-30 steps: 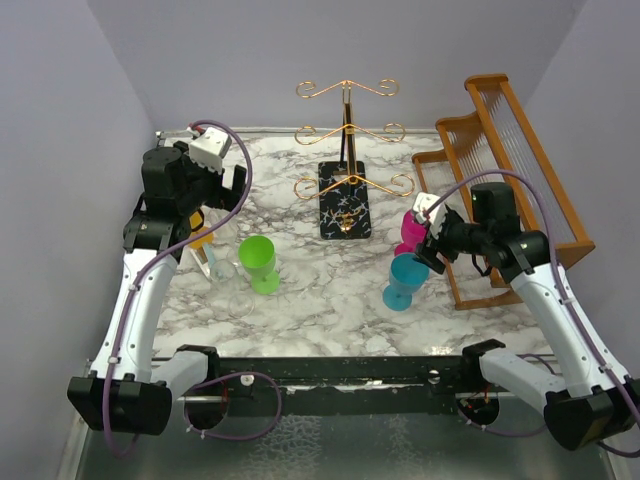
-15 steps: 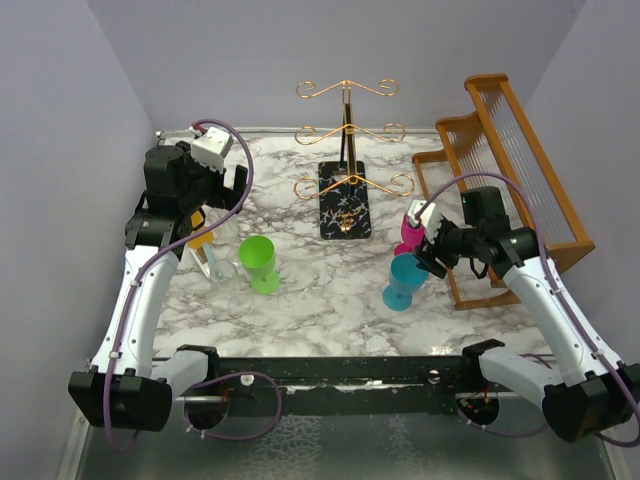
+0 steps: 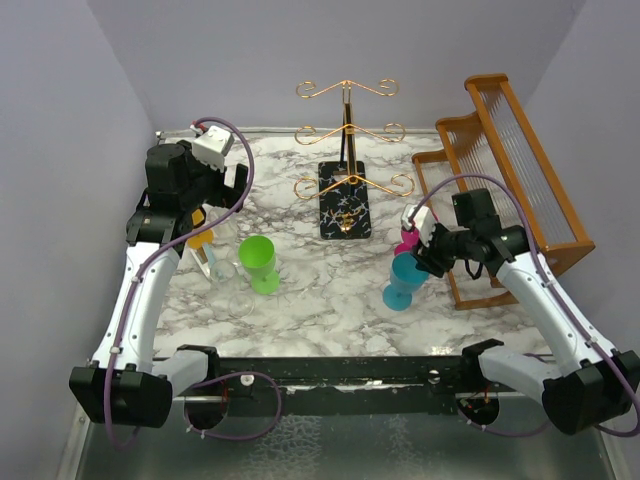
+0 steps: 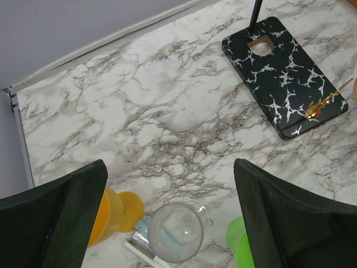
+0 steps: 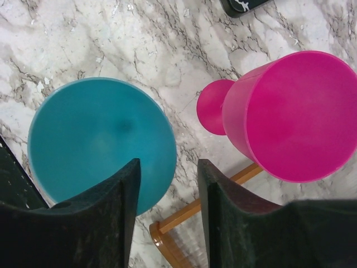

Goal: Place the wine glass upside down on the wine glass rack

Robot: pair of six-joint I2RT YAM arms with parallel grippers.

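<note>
One second on: right hand [image 5: 168, 167] half-narrowed astride teal glass [image 5: 95, 139] rim; left hand [image 4: 169, 167] spread wide.

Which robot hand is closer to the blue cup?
Right. The right gripper hovers just above the blue cup, at its rim. The left gripper is far across the table, above the clear glass.
</note>
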